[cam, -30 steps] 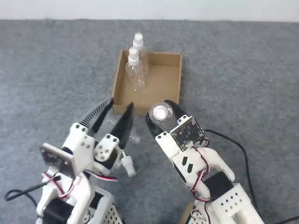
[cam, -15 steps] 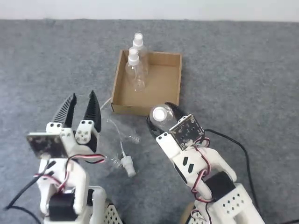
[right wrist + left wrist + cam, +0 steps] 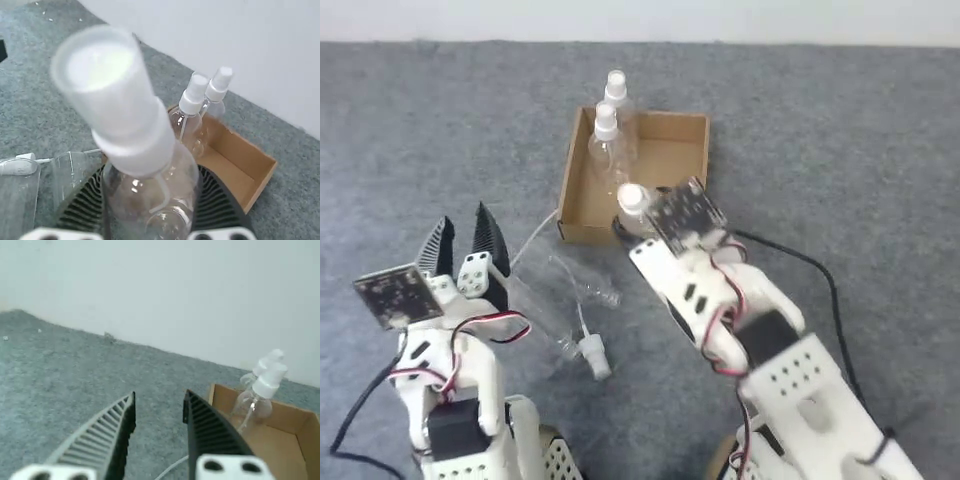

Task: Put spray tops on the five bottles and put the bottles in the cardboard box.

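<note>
The right gripper (image 3: 150,207) has its fingers clamped on a clear bottle (image 3: 632,200) fitted with a spray top, at the near wall of the cardboard box (image 3: 675,165). Two more topped bottles (image 3: 610,150) stand in the box's far corner. The left gripper (image 3: 463,228) hangs over the grey table (image 3: 840,150) with its fingers apart and nothing between them, near the clear uncapped bottles (image 3: 582,283) and a loose spray top (image 3: 592,352) that lie on the table.

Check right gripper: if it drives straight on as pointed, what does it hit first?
Likely the nearer capped bottle standing in the cardboard box; the right gripper, shut on a held bottle, aims at it. Height unclear: the box's near wall might catch first.
</note>
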Tool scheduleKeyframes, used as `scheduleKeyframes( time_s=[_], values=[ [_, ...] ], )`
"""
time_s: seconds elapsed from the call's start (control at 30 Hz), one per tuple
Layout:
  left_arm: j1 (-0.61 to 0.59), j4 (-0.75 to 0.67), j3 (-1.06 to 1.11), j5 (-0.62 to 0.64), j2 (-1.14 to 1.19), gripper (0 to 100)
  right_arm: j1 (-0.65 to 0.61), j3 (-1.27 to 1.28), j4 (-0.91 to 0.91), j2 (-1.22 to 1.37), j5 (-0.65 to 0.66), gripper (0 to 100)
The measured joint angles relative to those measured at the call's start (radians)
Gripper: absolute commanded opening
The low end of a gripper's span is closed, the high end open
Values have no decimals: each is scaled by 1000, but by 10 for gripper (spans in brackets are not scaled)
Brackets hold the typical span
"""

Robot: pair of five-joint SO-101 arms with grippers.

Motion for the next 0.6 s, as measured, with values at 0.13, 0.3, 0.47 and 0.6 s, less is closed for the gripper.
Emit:
scheduleKeyframes(
  time_s=[0.13,0.3,0.47,0.6],
  values=[
    [-5,0,0,5,0,145,0,-87,0,126,0,16],
    [-5,0,0,5,0,145,0,-189,0,236,0,15],
    [-5,0,0,5,0,145,-15,-235,-61,341,0,16],
    [-5,0,14,5,0,145,-44,-245,-158,433,0,16]
  ],
)
